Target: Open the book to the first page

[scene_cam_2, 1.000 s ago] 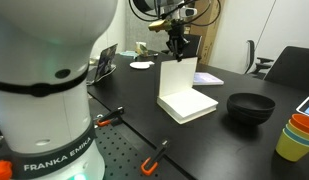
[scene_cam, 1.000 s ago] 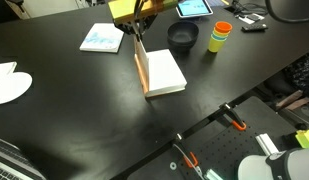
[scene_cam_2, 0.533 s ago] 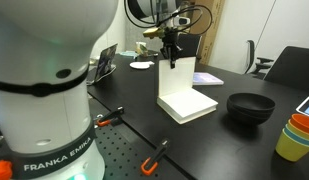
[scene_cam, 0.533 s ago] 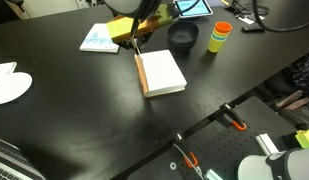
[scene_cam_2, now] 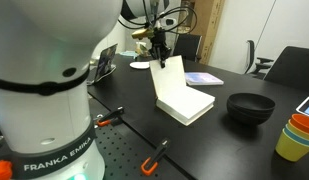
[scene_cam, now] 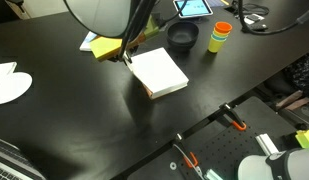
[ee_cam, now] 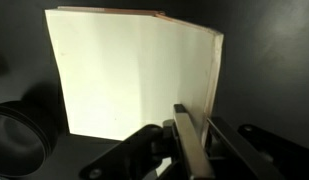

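Note:
The thick book [scene_cam: 160, 73] lies on the black table with its white page block showing. Its cover [scene_cam_2: 167, 78] is lifted and leans outward past upright, white inner face showing. My gripper [scene_cam: 127, 56] is shut on the cover's free edge, seen from the side in an exterior view [scene_cam_2: 160, 61]. In the wrist view the fingers [ee_cam: 197, 135] pinch that thin edge, with the book's white page block beyond them. A strip of tan-orange cover shows along the book's near edge [scene_cam: 145, 88].
A black bowl [scene_cam: 182, 35] and stacked coloured cups [scene_cam: 220, 36] stand behind the book. The thin light-blue booklet [scene_cam: 88, 40] is partly behind my arm. A round white disc [scene_cam: 9, 83] lies far off. Orange clamps [scene_cam: 234, 122] sit at the table edge.
My gripper has swung away from the page block and lower, carrying the cover from upright to leaning outward. The book now lies more open.

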